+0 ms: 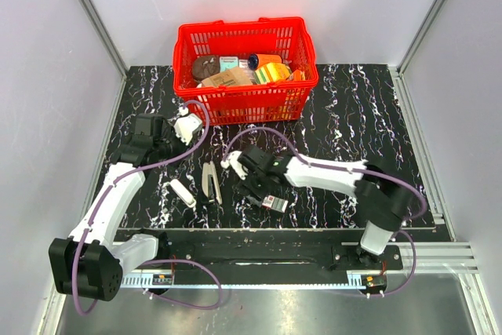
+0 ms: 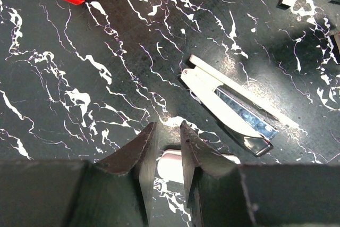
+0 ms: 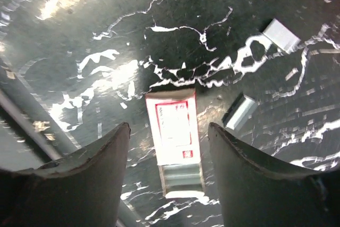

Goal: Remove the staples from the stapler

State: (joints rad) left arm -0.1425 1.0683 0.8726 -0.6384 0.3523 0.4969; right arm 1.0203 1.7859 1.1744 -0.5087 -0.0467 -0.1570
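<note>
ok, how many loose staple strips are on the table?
2. The near strip lies just beside the staple box; the far strip lies farther out on the same side. Others may be hidden from these views.

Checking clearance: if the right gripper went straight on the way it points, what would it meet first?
The right gripper would most likely meet the small red-and-white box first; it lies on the table between the open jaws, though depth is unclear.
</note>
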